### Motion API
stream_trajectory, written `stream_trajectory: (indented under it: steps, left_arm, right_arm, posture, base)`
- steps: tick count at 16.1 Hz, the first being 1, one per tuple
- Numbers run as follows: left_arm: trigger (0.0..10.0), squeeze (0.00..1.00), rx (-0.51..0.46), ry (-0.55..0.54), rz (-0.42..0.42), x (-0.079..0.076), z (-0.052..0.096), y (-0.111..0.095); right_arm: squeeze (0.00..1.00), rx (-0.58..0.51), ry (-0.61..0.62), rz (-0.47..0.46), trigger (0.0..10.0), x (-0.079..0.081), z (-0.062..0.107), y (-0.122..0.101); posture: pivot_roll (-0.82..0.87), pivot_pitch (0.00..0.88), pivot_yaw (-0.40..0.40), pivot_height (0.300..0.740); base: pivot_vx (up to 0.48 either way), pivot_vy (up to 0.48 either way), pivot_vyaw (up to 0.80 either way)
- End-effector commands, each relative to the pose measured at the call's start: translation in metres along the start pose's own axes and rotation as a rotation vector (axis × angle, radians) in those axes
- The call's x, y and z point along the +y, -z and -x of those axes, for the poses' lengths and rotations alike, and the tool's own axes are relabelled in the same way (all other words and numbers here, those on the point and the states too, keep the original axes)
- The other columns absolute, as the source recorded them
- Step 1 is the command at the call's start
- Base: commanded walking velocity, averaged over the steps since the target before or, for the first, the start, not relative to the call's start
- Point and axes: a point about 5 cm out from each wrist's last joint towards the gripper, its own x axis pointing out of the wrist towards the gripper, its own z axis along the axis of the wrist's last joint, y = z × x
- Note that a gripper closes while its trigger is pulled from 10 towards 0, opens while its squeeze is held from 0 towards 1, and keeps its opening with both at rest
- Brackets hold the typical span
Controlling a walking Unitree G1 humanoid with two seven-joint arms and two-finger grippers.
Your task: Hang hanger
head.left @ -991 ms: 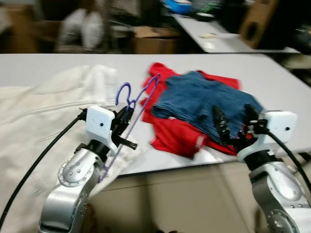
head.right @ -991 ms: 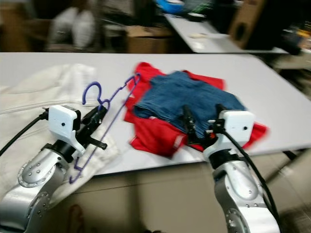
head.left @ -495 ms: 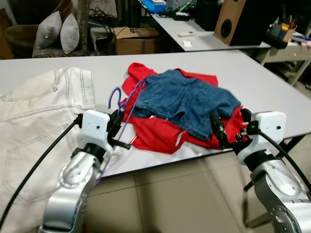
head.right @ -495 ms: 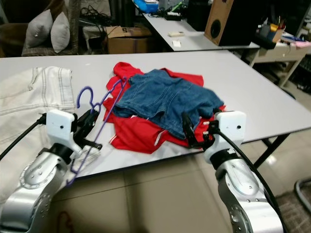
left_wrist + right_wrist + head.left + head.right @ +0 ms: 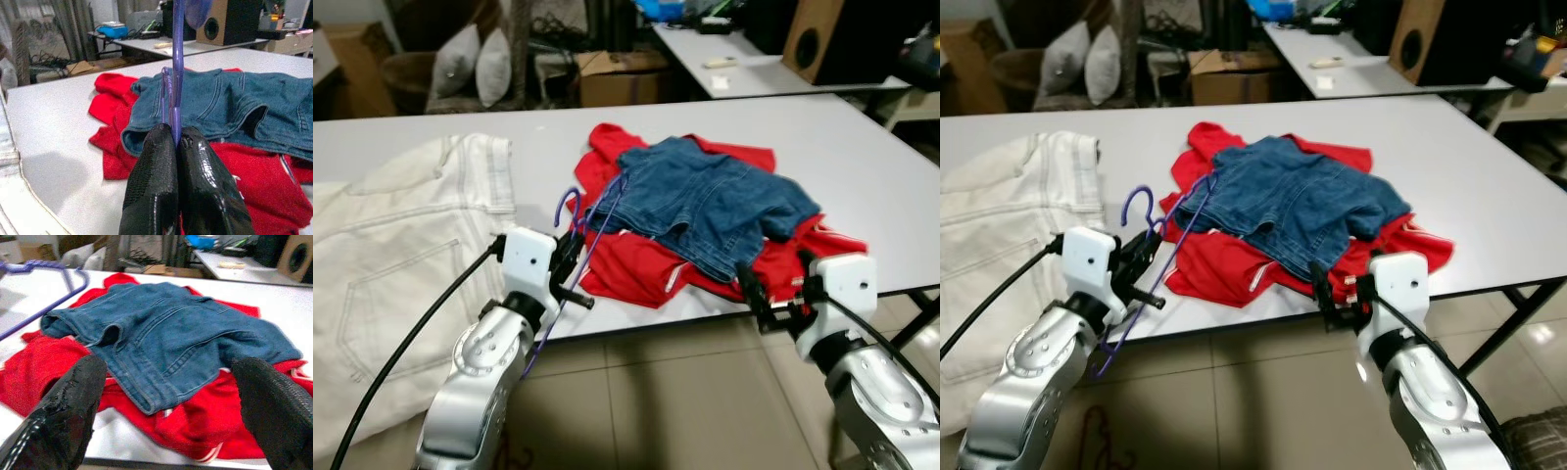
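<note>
A thin purple hanger is pinched in my left gripper, which is shut on its wire. That gripper hovers over the front edge of the grey table, with the hanger's hook pointing up and its frame slanting down past the edge. My right gripper is open with nothing between its fingers. It sits at the table's front edge, facing the blue denim shorts that lie on a red garment.
White trousers cover the left of the table and droop over its front edge. Behind stand another table with a wooden speaker, a cardboard box and grey cushions. Tiled floor lies below me.
The camera has shifted and the blur is gone. My left gripper still holds the hanger. My right gripper now sits lower, at the table's front edge rather than over the clothes.
</note>
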Motion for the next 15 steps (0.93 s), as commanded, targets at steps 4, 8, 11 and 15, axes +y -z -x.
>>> stream_trajectory:
  steps: [4,8,11,15]
  left_arm:
    - [10.0,0.0,-0.026,0.085,-0.039,0.001,-0.009,-0.005]
    - [10.0,0.0,-0.051,0.11,-0.068,0.014,-0.01,-0.013]
    - [10.0,0.0,-0.07,0.016,-0.098,0.039,0.006,-0.022]
    - [10.0,0.0,-0.055,-0.14,-0.087,0.037,0.023,-0.014]
  right_arm:
    - [1.0,0.032,-0.183,0.031,10.0,-0.007,-0.019,-0.008]
    - [1.0,0.087,-0.324,0.073,10.0,-0.013,-0.05,-0.007]
    - [1.0,0.082,-0.379,0.158,10.0,-0.049,-0.072,-0.029]
    - [0.0,-0.062,-0.18,-0.016,10.0,-0.037,-0.061,-0.035]
  posture:
    - [-0.09,0.051,0.01,0.74]
    - [-0.08,0.055,-0.005,0.74]
    - [-0.03,0.056,-0.077,0.74]
    - [0.01,0.06,-0.128,0.74]
  base:
    - [0.0,0.0,0.0]
    - [0.0,0.0,0.0]
    - [0.0,0.0,0.0]
    - [0.0,0.0,0.0]
